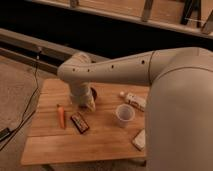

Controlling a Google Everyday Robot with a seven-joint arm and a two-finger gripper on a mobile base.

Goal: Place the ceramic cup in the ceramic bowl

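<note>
The robot's big pale arm point(120, 72) reaches in from the right across a light wooden table point(100, 147) and bends down at the wrist. This puts the two-finger gripper point(88, 103) well above the table's back-left part, right at the front of the round dark reddish-brown ceramic bowl point(93, 92). The wrist covers most of the bowl, so only a dark sliver of it shows. The gripper's jaws stand apart and I can make out nothing between them.

The small pale handleless ceramic cup point(124, 114) stands upright on its own to the right of the gripper, apart from it and from the bowl, mouth up. It is not yet taken. That upright stance suits a pinch from above on the rim or sides (a wide round rim gives the fingers something to straddle).

Around it lie a slim orange carrot-shaped piece point(61, 117) and a dark flat snack bar point(79, 122) at the left front. A white tube-like bottle point(135, 100) lies on its side just behind the cup, and a flat whitish packet point(140, 140) sits at the right edge.

I judge the task is at its start. The gripper is nearer the goal than the cup it must fetch, so a shift to the right comes first, and the bottle close behind the cup leaves little room.
</note>
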